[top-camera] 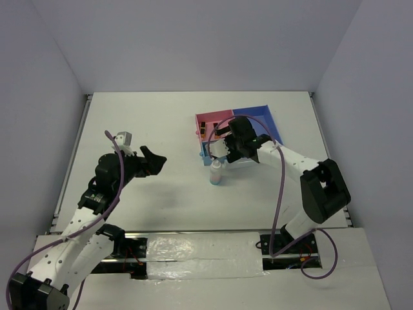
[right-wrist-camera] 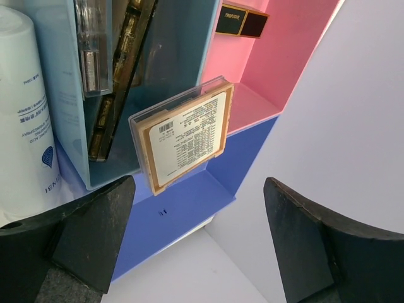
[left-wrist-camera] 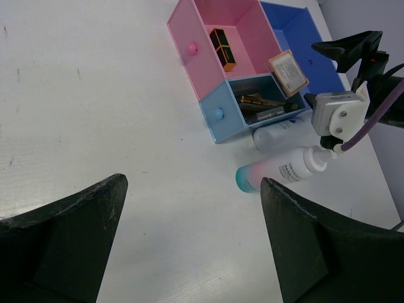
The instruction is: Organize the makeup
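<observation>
The pink-and-blue tray (top-camera: 258, 115) sits at mid-right. Black-gold pieces (left-wrist-camera: 222, 49) lie in its pink compartment. A long brown palette (left-wrist-camera: 265, 106) lies in the light-blue compartment. A brown square compact (right-wrist-camera: 183, 136) leans, label up, on the edge between the light-blue and dark-blue compartments. My right gripper (right-wrist-camera: 199, 233) hovers just short of it, open, nothing between its fingers. A pink-and-teal bottle (top-camera: 216, 173) stands in front of the tray, and a white bottle (left-wrist-camera: 274, 134) lies against the tray wall. My left gripper (left-wrist-camera: 192, 240) hangs open over bare table, left of the bottles.
The dark-blue compartment (left-wrist-camera: 297, 38) holds nothing that I can see. The right arm's elbow (top-camera: 326, 187) stands right of the tray. Grey walls close in the table on three sides.
</observation>
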Tool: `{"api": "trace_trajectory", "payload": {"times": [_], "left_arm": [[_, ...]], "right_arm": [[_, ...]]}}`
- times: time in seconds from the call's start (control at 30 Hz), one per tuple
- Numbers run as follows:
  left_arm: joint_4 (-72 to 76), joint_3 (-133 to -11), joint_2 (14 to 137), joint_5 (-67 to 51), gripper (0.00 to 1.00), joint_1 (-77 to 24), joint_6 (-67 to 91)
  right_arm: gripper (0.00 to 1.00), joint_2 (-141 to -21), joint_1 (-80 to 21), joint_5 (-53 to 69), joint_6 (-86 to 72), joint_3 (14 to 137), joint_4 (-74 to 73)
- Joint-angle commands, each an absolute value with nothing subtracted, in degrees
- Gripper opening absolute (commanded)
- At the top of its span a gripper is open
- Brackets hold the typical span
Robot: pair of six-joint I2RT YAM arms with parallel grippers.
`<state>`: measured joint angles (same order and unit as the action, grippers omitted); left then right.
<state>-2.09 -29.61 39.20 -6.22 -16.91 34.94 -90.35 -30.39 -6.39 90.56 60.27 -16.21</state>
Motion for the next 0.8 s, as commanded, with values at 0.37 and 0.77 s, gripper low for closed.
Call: {"api": "trace_trajectory", "payload": {"times": [0.37,0.77], "left_arm": [[0.3,-30.2,39.0,-6.5,0.99,-16.5,35.5],[1.2,-31.2,40.7,-7.5,0.99,-16.5,35.8]], "right_arm": [[0.91,-83.7,-28.5,7.5,74.2,72.2,-33.3],[0.16,-88.0,-21.7,19.2,56.8,77.8,-40.9]]}}
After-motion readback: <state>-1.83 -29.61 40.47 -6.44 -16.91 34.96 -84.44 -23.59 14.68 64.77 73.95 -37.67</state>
